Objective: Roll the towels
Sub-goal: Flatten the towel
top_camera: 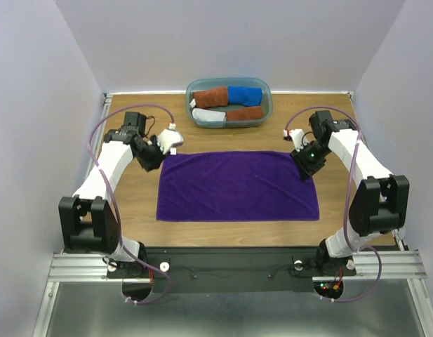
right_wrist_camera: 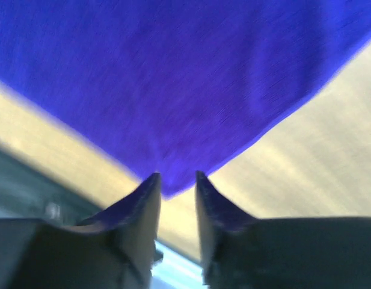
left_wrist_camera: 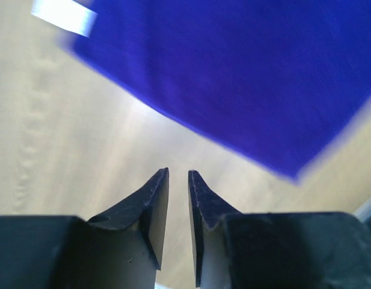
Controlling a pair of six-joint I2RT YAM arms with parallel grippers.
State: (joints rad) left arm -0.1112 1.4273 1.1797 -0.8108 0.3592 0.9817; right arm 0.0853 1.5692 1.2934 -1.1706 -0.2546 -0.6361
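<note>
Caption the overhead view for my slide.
Purple towel flat on the table, left gripper and right gripper near its far corners, rolled towels in tub.

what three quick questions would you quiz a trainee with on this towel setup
1. True or false: the purple towel lies spread flat and unrolled on the table.
2. Where are the rolled towels? A) in the tub B) stacked on the purple towel C) on the floor
3. Short answer: what do the jaws in the left wrist view hold?

Key: 1 true. 2 A. 3 nothing; they stand slightly apart and bare table shows through the gap.
</note>
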